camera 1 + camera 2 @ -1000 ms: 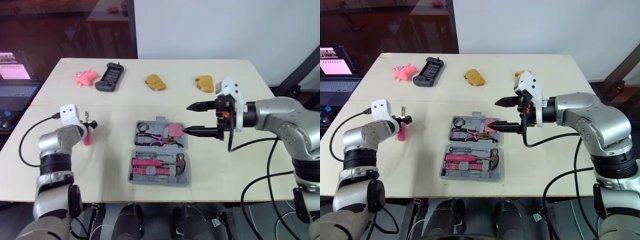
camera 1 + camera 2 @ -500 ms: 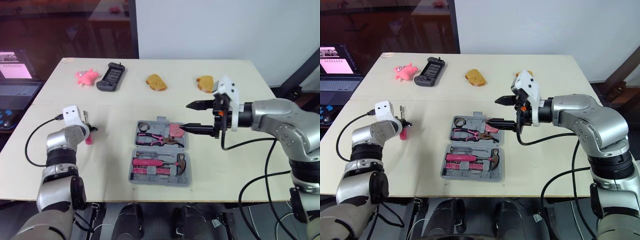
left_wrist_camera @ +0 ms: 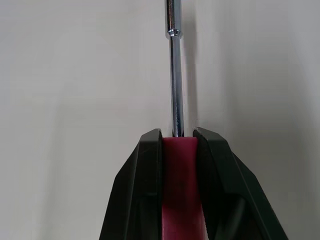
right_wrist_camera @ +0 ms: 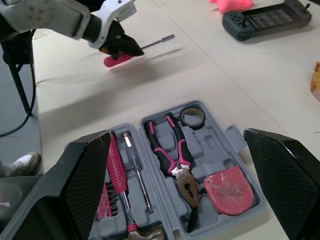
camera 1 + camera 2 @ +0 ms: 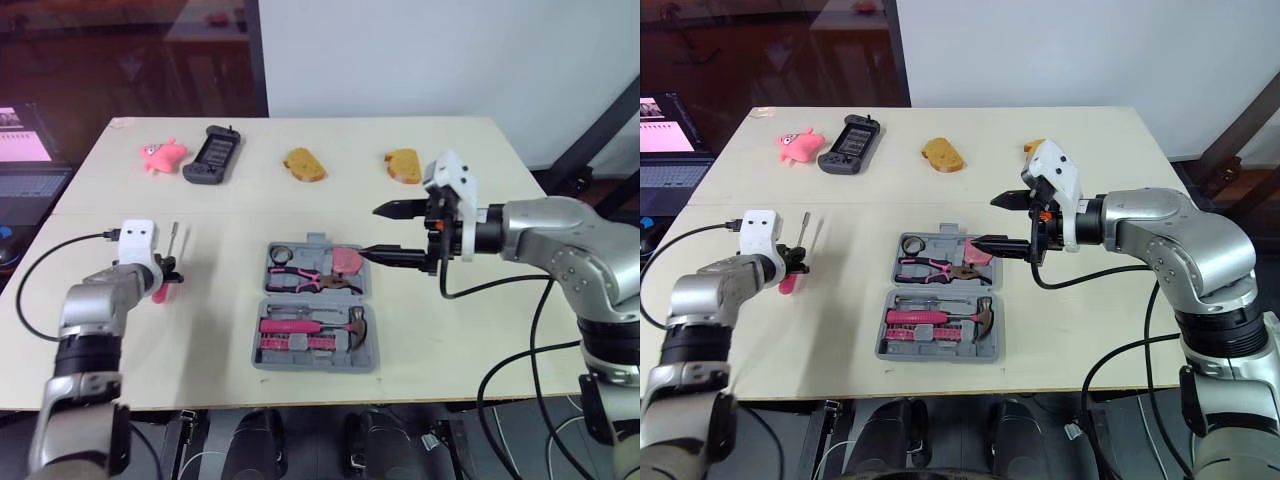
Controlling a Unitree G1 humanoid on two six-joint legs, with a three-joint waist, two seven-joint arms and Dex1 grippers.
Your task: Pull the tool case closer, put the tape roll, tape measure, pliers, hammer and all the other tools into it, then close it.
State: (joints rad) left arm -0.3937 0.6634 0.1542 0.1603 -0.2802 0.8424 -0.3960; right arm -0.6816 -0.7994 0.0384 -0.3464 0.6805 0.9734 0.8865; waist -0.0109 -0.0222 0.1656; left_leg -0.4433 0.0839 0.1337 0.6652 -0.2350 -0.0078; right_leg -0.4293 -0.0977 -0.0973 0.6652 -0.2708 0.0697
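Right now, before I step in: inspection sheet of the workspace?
Surface: beige table, seam across it.
Job's things: grey tool case open, holding pliers, tape roll, tape measure, hammer; pink-handled screwdriver outside, left of it.
Clutter: pink plush toy, game console, two bread pieces along the far edge.
Grippers: left gripper jaws shut on the screwdriver; right gripper jaws open by the case's far right corner.
Cables: left wrist cable; right arm cables.
Surroundings: laptop left; white wall.
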